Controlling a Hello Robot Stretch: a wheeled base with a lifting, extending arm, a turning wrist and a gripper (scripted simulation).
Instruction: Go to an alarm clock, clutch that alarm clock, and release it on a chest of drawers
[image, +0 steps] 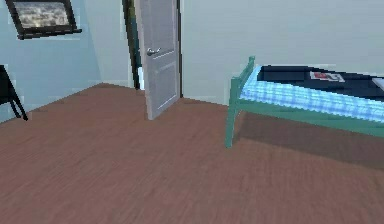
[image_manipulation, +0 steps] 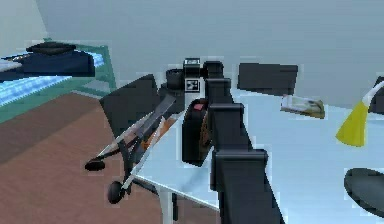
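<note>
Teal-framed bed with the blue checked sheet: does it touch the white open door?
Apart. The forward view shows wall and brown floor between the teal-framed bed and the white door.

No words, numbers, labels or signs can be read on anything.

Arm (image_manipulation: 235, 160) outstretched, tool (image_manipulation: 106, 178) apparently angled down

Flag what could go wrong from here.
1. The gripper hangs beside the chair at the table's edge. Turning the base could snag it on the chair.
2. The arm reaches over the table, with a lamp standing toward the arm side view's right. A sweep that way might knock it over.
3. The bed frame juts in at the forward view's right, so driving ahead may clip it.
</note>
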